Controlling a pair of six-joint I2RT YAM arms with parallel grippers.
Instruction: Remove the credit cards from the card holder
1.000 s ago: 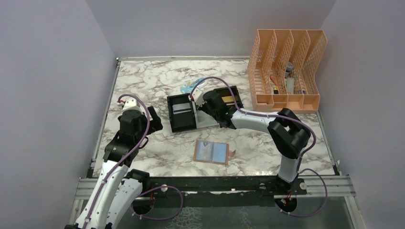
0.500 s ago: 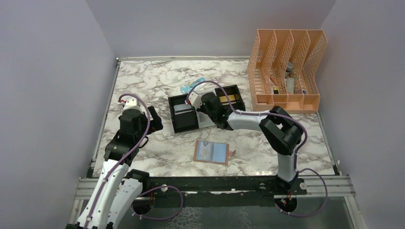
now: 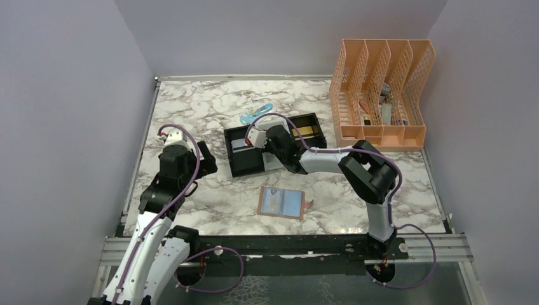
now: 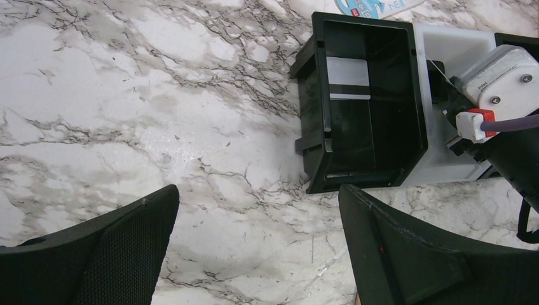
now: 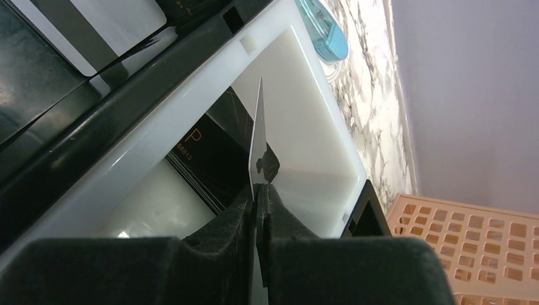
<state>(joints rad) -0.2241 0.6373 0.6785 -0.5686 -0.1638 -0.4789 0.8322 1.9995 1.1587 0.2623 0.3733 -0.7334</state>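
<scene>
The card holder [image 3: 280, 203], a tan wallet with pale blue pockets, lies open on the marble near the front. My right gripper [image 5: 257, 189] is shut on a thin credit card [image 5: 256, 143] seen edge-on. It holds the card upright over the white middle compartment of the black-and-white tray [image 3: 245, 166], where a dark card [image 5: 210, 159] lies. In the top view the right gripper [image 3: 264, 147] is over the tray's middle. A silvery card [image 4: 347, 79] lies in the left compartment, and a gold one [image 3: 305, 131] in the right. My left gripper [image 4: 257, 190] is open and empty left of the tray.
A peach mesh file organiser [image 3: 381, 95] with small items stands at the back right. A pale blue object [image 3: 257, 113] lies just behind the tray and also shows in the right wrist view [image 5: 324, 32]. Lilac walls enclose the table on three sides.
My right gripper has shifted a little left and forward over the tray with the card in it, and its arm has folded closer. The left arm and the wallet have not moved.
</scene>
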